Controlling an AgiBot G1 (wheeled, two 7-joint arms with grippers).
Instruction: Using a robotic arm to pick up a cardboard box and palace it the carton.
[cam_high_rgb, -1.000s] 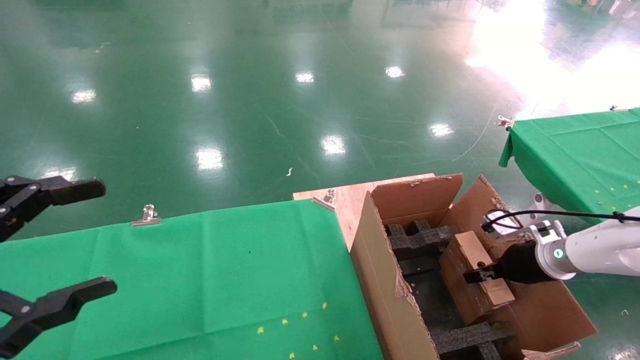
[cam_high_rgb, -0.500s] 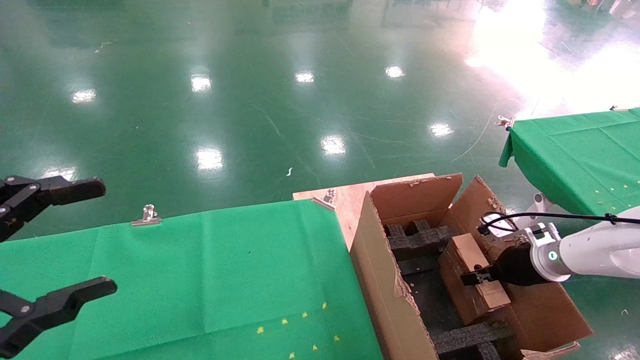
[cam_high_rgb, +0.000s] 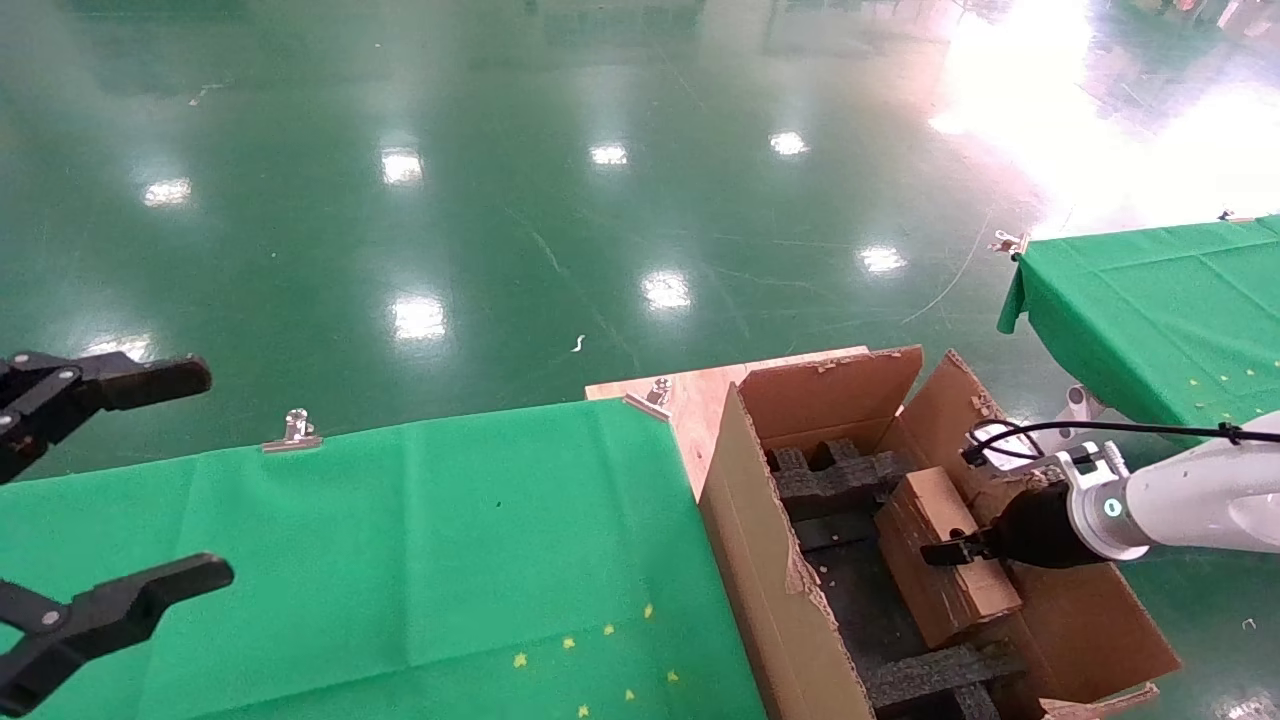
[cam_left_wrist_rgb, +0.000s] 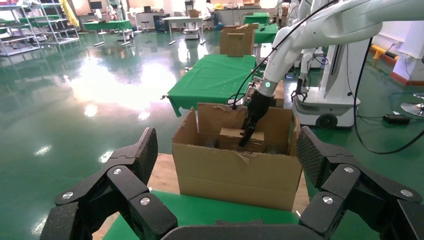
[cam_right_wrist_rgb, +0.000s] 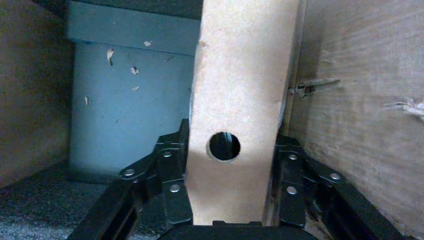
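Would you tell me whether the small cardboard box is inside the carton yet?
Inside: the cardboard box sits tilted within the carton walls, the right gripper opening around it.

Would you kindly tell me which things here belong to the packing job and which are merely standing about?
Job:
- cardboard box, being released by right pincer
- carton, with black foam inserts

Bystanders:
- left pincer, open
- green tablecloth
- metal clips
- second green table

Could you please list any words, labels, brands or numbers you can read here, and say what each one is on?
None can be read.
The small box in the right claw: plain cardboard, no print.
The big carton: no print on any side that shows.
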